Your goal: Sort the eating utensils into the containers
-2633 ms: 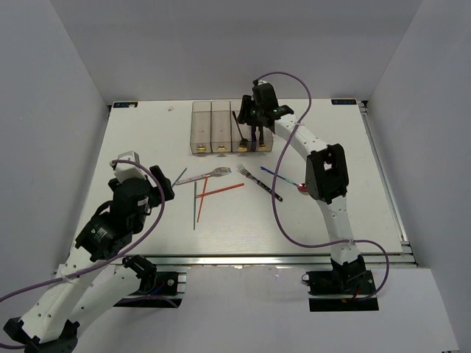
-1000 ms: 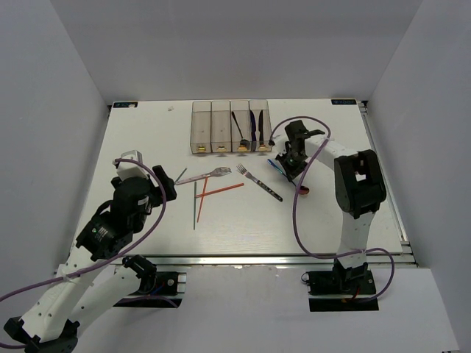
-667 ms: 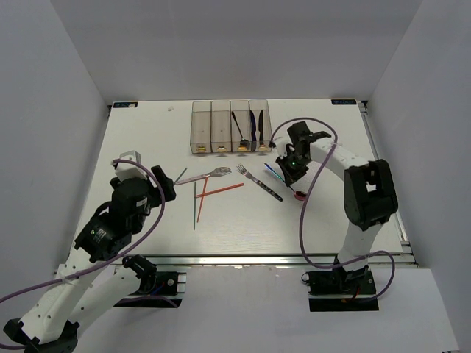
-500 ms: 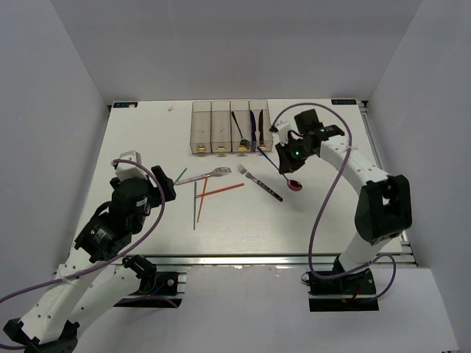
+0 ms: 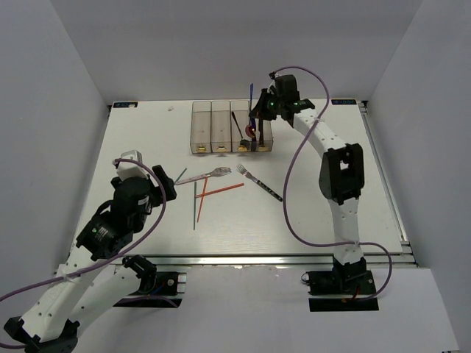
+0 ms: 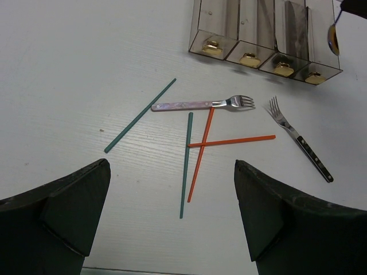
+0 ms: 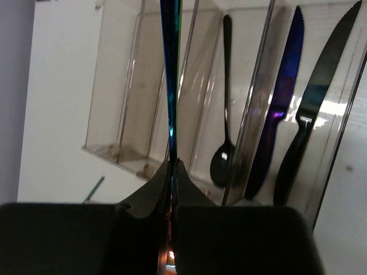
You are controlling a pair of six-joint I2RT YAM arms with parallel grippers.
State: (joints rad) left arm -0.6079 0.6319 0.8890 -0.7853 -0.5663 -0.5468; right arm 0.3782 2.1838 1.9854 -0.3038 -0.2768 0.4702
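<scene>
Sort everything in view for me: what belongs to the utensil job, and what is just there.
Job: containers; iridescent spoon, clamped in the right gripper; dark spoon, blue knife and dark knife, already binned; pink-handled fork, black-handled fork, teal chopsticks and red chopsticks, lying outside.
Just there: purple cables; left gripper, open, holding nothing.

Left wrist view: containers (image 6: 252, 28) cut by top edge, only lower ends show; dark shape inside third from left too dim to name. Iridescent spoon (image 6: 333, 35): only bowl shows, handle runs off top edge. Left end effector (image 6: 170, 172) fingers (image 6: 63, 212) cut by bottom edge, blurred.
Right wrist view: spoon handle runs off top edge; bowl hidden between right end effector (image 7: 171, 166) fingers. Teal chopstick (image 7: 95, 188) mostly behind end effector body.
Top view: left arm (image 5: 44, 309) cut by bottom-left corner; right fingers too small to resolve.
</scene>
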